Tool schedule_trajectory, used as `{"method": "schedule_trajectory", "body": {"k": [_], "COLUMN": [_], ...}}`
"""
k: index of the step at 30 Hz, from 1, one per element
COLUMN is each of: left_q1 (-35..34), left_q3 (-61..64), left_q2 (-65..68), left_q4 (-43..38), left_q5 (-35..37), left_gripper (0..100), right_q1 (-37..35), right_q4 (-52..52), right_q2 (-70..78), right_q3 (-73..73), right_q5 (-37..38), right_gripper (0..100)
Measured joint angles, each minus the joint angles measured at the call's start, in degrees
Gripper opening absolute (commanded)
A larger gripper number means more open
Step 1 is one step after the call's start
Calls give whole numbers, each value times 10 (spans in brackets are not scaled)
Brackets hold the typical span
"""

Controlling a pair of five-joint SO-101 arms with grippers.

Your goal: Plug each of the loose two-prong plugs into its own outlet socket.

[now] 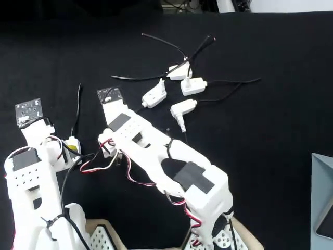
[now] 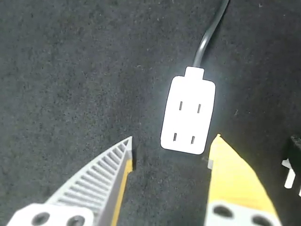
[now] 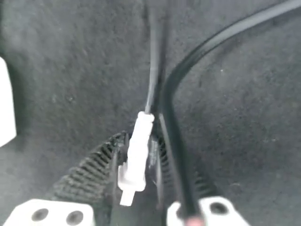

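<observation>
black cloth counter (image 1: 270,146) is carrying every item. left pincer (image 2: 172,140) is standing open, its fingertips flanking the near end of a white outlet socket (image 2: 189,115). the socket is lying flat with two pairs of slots facing up and a black cord (image 2: 209,33) leaving its far end. right pincer (image 3: 138,141) is gripping a white plug (image 3: 136,155) between its ribbed fingers, a thin cord running off the plug and a thicker black cable (image 3: 188,66) passing just beside it. cluster of four white corded pieces (image 1: 192,86) is lying farther right on the cloth, well apart from both pincers, cords crossing. grey object (image 1: 321,198) is sitting at the right edge.
</observation>
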Motion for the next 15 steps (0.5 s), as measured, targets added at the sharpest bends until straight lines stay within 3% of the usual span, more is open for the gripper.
{"method": "schedule_trajectory", "body": {"k": [8,15], "left_q1": [0,0], "left_q3": [0,0], "left_q2": [0,0], "left_q4": [0,0], "left_q5": [0,0], "left_gripper": [258,258], "right_q1": [-5,-13], "right_q4": [29,69], "right_q2": [-11,-164], "right_q3": [0,40], "right_q5": [16,71], "right_gripper": [12,11]}}
